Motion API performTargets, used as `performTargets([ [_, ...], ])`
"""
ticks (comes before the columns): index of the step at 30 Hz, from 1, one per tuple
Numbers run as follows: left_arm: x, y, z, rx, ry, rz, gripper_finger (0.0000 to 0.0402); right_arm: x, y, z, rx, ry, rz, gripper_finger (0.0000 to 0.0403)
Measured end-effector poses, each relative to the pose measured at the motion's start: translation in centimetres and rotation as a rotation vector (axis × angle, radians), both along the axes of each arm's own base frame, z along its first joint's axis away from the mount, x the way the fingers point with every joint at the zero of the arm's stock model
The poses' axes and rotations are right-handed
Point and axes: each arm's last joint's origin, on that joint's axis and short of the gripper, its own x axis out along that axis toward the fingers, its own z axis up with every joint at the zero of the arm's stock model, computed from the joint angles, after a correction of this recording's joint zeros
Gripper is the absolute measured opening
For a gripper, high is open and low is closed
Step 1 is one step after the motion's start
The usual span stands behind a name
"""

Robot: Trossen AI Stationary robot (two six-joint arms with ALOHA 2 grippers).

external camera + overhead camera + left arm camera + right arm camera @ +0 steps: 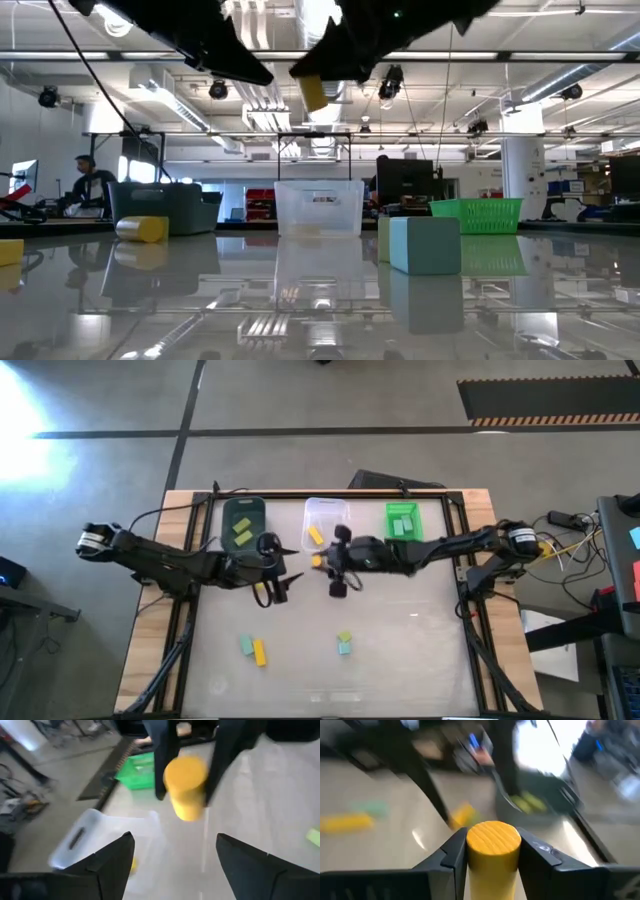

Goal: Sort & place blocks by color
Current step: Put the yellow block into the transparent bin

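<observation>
While your right gripper (492, 857) pinches a yellow cylinder block (493, 851) between its fingers, you are mid-carry, so start by reading the table from its near edge. Nearest you lie the loose blocks: a teal block (246, 646) touching a yellow bar (260, 653), and to their right a pale yellow-green cube (345, 637) against a teal cube (344, 648). Mid-table, the left gripper (285, 585) hangs with its fingers spread and empty, a small yellow block (262, 594) on the table just beside it. The held cylinder rides in the air just short of the clear bin (327, 524), which already has a yellow piece inside. Beside that bin sit the dark teal bin (243, 520), holding yellow-green pieces, and the bright green bin (403, 521) at the far right.

You appear to be on the delivery step for yellow. Next, I judge you need to carry the cylinder forward over the clear bin's rim, centre it above the opening, then part the fingers; a round piece may roll, so release low
</observation>
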Motion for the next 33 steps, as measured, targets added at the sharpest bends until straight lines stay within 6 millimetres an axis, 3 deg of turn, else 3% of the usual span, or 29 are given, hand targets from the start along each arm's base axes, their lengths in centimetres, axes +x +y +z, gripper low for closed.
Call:
performTargets([
  [5, -2.1, 0.6, 0.2, 0.016, -0.047, 0.07, 0.0264, 0.7, -2.9, 2.7, -0.043, 0.237, -0.14, 0.0119],
  [13, -4.2, 1.0, 0.2, -0.007, -0.16, 0.112, 0.0264, 2.4, -9.6, 2.7, -0.109, 0.414, -0.248, 0.0119],
  [18, -4.9, 1.1, -0.5, -0.01, -0.168, 0.112, 0.0264, 2.9, -13.8, 0.3, -0.1, 0.488, -0.289, 0.0119],
  [24, -5.1, 1.1, -0.7, -0.011, -0.171, 0.112, 0.0264, 3.7, -17.2, -2.8, -0.077, 0.536, -0.342, 0.0119],
  [29, -5.1, 1.1, -0.7, -0.012, -0.171, 0.112, 0.0264, 4.7, -18.7, -5.3, -0.063, 0.576, -0.358, 0.012],
  [33, -5.1, 1.1, -0.7, -0.026, -0.175, 0.117, 0.0264, 5.4, -19.2, -6.1, -0.063, 0.584, -0.362, 0.015],
])
